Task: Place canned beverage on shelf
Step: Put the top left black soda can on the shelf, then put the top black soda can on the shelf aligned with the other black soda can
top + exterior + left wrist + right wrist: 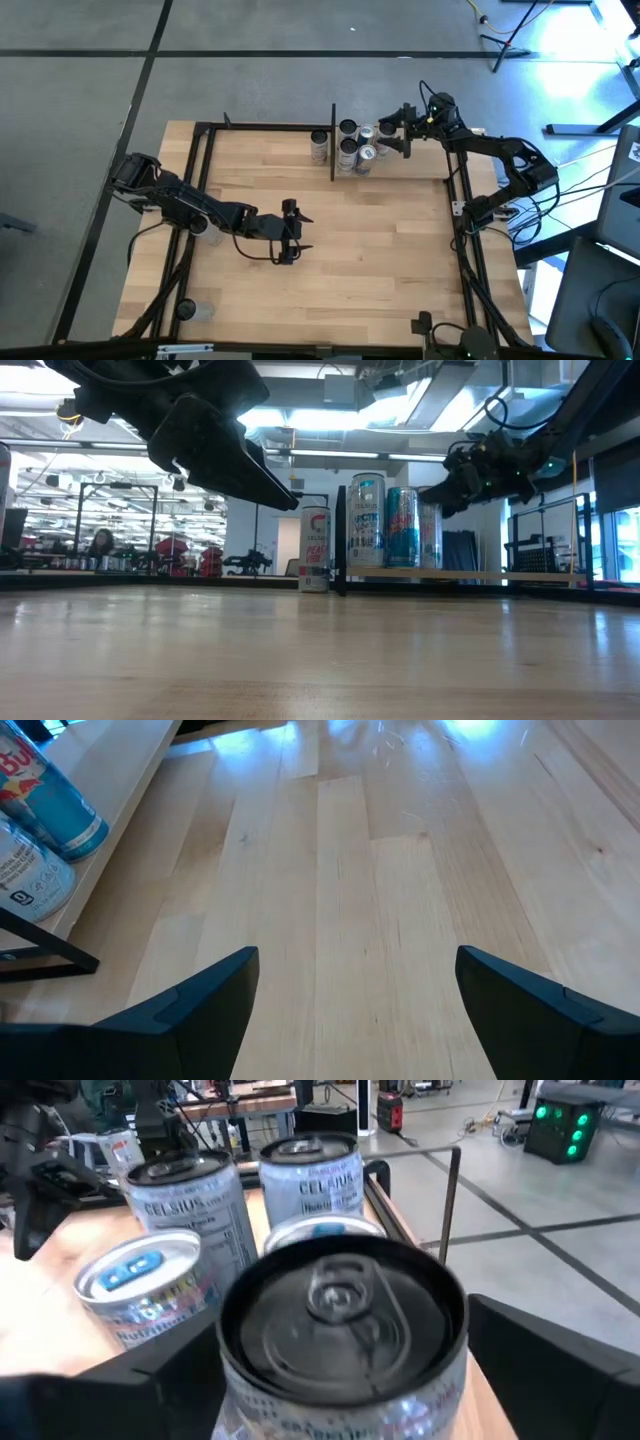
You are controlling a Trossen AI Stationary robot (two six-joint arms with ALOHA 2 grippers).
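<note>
Cans (356, 145) on shelf (400, 168), left end

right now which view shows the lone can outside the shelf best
The low view: the lone can stands upright, full side-on, just beside the shelf's black upright. The high view shows its top and part of its side. Neither wrist view clearly shows it.

Silver-white Celsius cans (190, 1205), blue can (402, 527), light wood shelf (460, 573), black uprights (332, 140)

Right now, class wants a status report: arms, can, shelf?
Left gripper open, mid-table. Right gripper around a can on the shelf. Other cans crowd it.
</note>
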